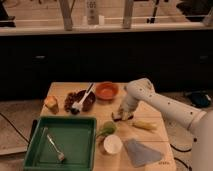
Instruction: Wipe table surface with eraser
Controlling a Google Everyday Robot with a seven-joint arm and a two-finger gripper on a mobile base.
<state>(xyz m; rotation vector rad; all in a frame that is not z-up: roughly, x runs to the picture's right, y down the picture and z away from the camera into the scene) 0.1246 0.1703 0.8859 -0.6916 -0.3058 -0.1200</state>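
The light tan table surface [65, 90] fills the middle of the camera view. My white arm reaches in from the right, and my gripper [121, 116] points down at the tabletop right of centre. It is closing on the eraser [119, 118], a small dark block with a pale top, which rests against the wood. The gripper hides most of the eraser.
An orange bowl [106, 90] and a dark dish with a white utensil [80, 100] stand behind the gripper. A yellow elongated item [144, 125] lies just to its right. A green fruit [107, 129], white cup [112, 145], grey cloth [141, 151], green tray [35, 150] and orange-tan cube [51, 103] are also there.
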